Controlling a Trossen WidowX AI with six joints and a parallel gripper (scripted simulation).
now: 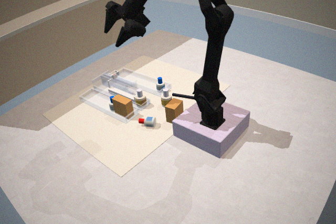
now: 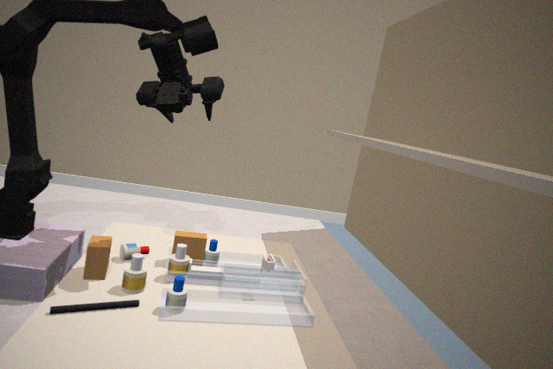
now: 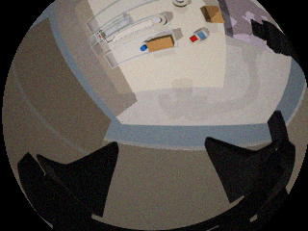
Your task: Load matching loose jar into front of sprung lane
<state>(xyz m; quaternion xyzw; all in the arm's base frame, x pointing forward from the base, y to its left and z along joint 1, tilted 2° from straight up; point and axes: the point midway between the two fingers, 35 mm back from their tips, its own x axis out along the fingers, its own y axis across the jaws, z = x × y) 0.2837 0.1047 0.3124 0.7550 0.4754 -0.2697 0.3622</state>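
Note:
My gripper (image 1: 111,39) (image 2: 190,120) (image 3: 164,145) is open and empty, high above the lanes. The loose jar (image 1: 166,100) (image 2: 134,280) (image 3: 180,2), with a white cap and amber contents, stands upright on the mat, outside the lanes on the robot's side. A matching jar (image 1: 139,99) (image 2: 179,263) (image 3: 161,20) stands upright at the front end of the clear middle lane. A small pale piece with a red mark (image 2: 268,263) (image 3: 100,36) is at that lane's far end. The clear pusher plate is hard to make out.
A blue-capped jar (image 1: 160,85) (image 2: 176,296) stands in one outer lane. Another (image 1: 111,105) (image 2: 212,252) is by an orange block (image 1: 123,106) (image 2: 190,244) at the other. A red-capped jar (image 1: 149,121) (image 2: 129,251) lies sideways. A second block (image 1: 173,110) and black rod (image 2: 94,307) are near the base.

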